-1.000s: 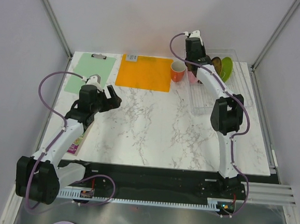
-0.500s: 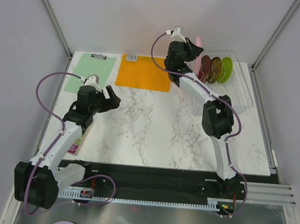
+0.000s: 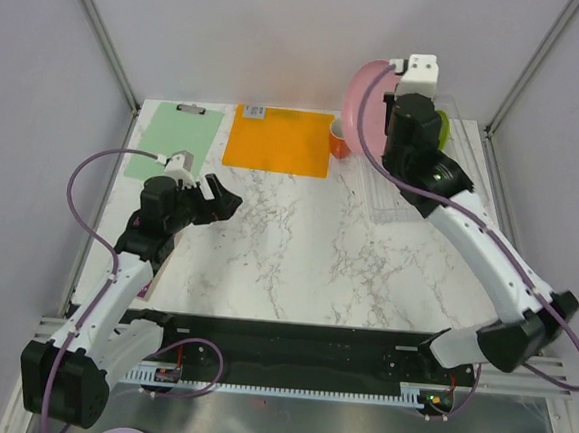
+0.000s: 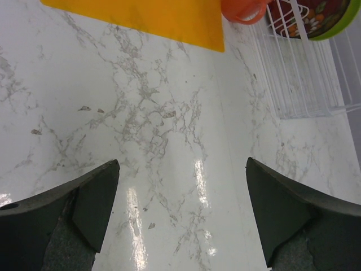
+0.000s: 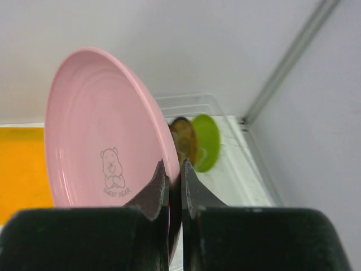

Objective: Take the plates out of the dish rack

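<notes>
Right wrist view: right gripper (image 5: 172,169) pinches the pink plate (image 5: 101,147) by its rim; plate upright, raised near the far-right dish rack (image 3: 386,206). Left gripper (image 4: 181,164) wide apart over the table (image 4: 141,113).

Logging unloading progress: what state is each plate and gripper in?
Large pink round plate: raised, held on edge.
Right gripper: shut on its rim.
Lime green round plate: upright in white wire dish rack.
Brown-gold patterned plate: upright in rack.
Dark red floral plate: in rack.
Left gripper: open, empty.
</notes>
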